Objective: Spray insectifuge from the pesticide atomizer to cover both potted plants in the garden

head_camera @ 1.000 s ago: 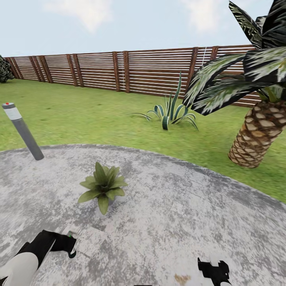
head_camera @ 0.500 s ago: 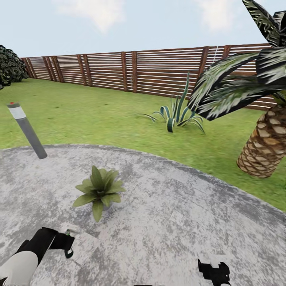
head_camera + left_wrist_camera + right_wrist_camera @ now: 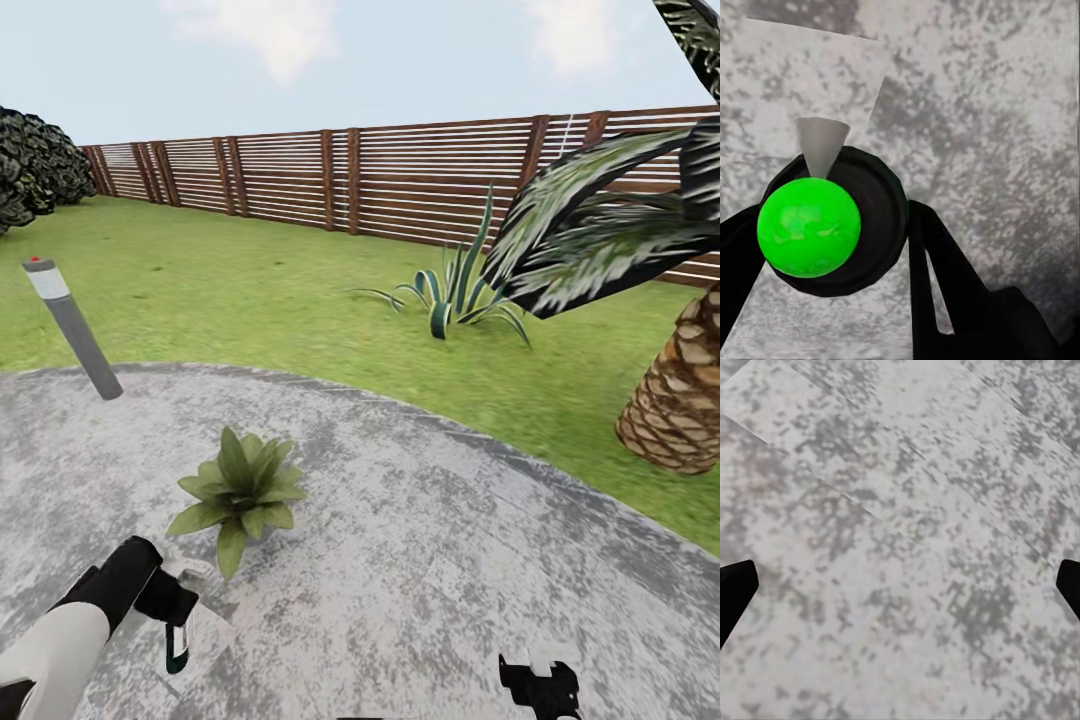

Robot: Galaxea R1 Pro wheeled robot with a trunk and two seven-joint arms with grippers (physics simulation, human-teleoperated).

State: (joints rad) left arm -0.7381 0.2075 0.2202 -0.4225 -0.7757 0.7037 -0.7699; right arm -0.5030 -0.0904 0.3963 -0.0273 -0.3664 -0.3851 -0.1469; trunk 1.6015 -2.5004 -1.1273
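Green-capped atomizer [image 3: 810, 225] in left gripper [image 3: 175, 625] — potted plant [image 3: 238, 487] just beyond.

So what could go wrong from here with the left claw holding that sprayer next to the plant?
The potted plant sits close ahead of the left claw, so a swing of the arm could clip its leaves or tip it. In the left wrist view the atomizer looks to point out sideways, so spray might miss the plant. Just one potted plant is in sight here; the other still needs finding.
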